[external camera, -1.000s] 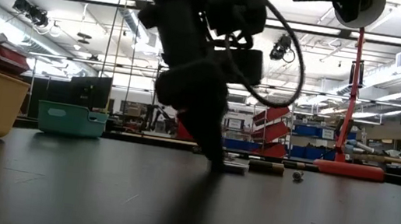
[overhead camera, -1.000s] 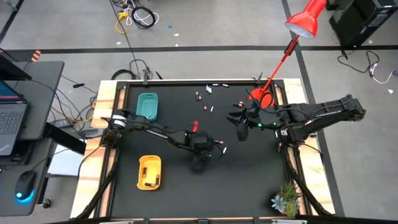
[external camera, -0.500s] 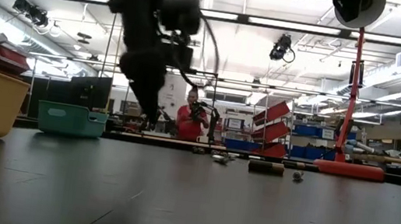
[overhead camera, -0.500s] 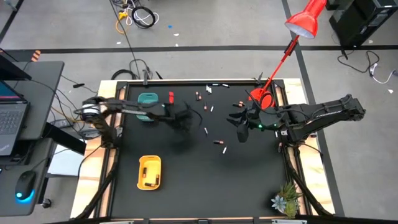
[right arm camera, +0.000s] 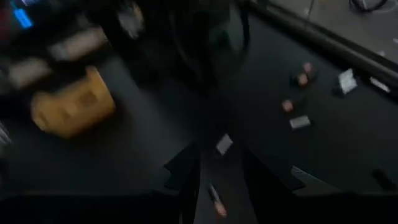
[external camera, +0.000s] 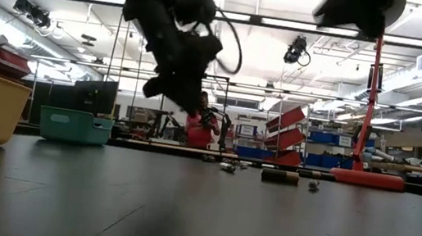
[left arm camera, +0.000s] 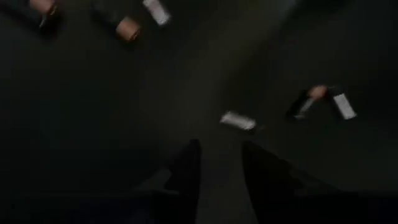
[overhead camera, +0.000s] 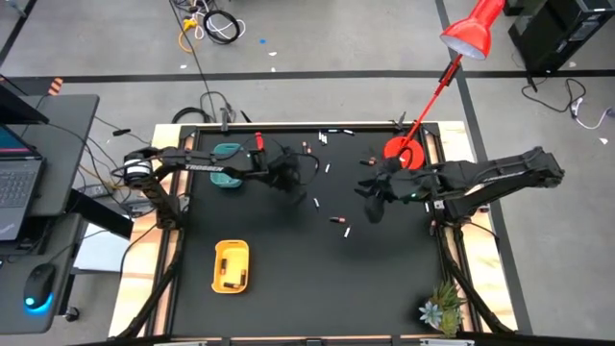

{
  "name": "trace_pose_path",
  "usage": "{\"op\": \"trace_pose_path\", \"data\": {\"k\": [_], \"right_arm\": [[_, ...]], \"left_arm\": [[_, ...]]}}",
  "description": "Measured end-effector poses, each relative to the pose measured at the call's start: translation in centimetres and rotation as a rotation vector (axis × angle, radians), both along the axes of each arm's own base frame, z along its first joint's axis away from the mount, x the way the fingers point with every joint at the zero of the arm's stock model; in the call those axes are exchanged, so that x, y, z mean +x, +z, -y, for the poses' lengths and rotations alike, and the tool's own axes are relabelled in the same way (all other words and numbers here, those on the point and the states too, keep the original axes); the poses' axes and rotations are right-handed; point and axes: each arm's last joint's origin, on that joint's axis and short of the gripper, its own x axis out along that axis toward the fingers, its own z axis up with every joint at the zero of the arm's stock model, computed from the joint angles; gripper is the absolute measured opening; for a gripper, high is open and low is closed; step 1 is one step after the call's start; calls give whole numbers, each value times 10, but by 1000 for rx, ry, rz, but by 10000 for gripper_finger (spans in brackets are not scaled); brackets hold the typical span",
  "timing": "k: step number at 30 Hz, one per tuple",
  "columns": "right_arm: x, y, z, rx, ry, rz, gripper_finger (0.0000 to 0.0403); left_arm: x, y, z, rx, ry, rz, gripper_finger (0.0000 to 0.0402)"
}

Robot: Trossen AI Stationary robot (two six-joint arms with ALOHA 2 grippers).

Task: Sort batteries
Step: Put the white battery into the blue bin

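Observation:
Small batteries lie scattered on the black table: a whitish one (overhead camera: 315, 204), a pair (overhead camera: 341, 225) near the middle, and more (overhead camera: 307, 147) toward the far edge. My left gripper (overhead camera: 296, 188) hangs above the table, right of the teal tray (overhead camera: 229, 154). It is part open and empty in its wrist view (left arm camera: 221, 171), with a whitish battery (left arm camera: 237, 121) on the table ahead. My right gripper (overhead camera: 373, 200) hovers high at centre right, part open (right arm camera: 217, 171), beyond and to the right of the pair of batteries (right arm camera: 224, 144). The yellow tray (overhead camera: 231, 266) stands near left.
A red lamp's base (overhead camera: 404, 152) stands at the far right corner, its head (overhead camera: 466, 37) beyond the table. A small plant (overhead camera: 442, 309) sits at the near right corner. In the low view a person (external camera: 197, 128) shows in the room behind.
My left gripper has risen from the table's middle beside the pair of batteries and swung toward the far left, ending near the teal tray; its wrist has rolled. My right gripper has sunk a little.

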Motion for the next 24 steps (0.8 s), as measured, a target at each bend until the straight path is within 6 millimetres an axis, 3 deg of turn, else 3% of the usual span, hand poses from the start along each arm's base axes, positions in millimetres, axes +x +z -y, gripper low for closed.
{"op": "trace_pose_path", "data": {"k": [9, 16, 20, 24], "right_arm": [[27, -68, -8, 64, 268, -223, 128], [45, -110, -24, -17, 651, -414, 128], [50, -126, -27, -45, 738, -484, 127], [54, -132, -28, -78, 784, -487, 126]], "left_arm": [[3, 3, 27, 3, -89, 3, 122], [3, 1, 47, -4, -134, -31, 121], [-6, 0, 55, 14, -88, -127, 121], [-19, 14, 61, 111, -77, -151, 121]]}}
